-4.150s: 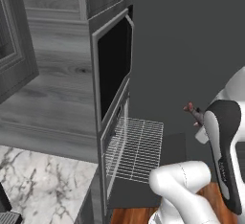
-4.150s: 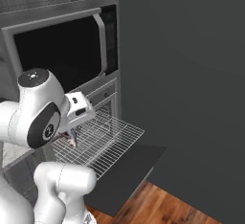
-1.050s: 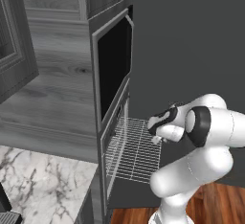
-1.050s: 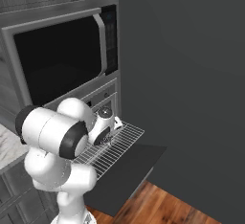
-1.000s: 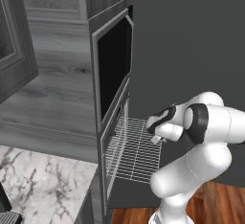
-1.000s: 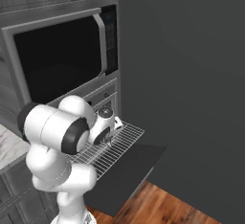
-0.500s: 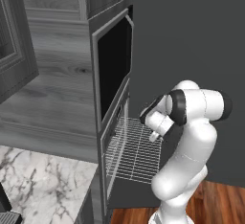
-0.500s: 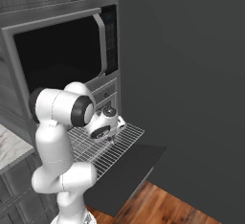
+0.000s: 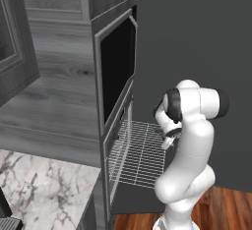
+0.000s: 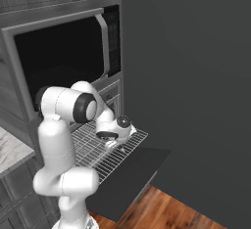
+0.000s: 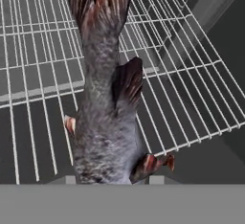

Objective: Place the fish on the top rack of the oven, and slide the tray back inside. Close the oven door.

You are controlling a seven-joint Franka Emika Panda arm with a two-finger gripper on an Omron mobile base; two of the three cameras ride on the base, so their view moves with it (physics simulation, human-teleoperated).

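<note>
Arm now reared up and folded over pulled-out top rack [image 9: 142, 153], gripper [image 10: 113, 144] lowered from beside it, jaws clamped on fish [image 11: 103, 103] hanging tail-first just above the wires, oven door [image 10: 128, 174] open.

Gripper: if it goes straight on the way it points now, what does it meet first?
The top rack. The gripper, shut on the fish, points down at the wire grid; the fish's tail end would probably touch first, though depth is unclear.
</note>
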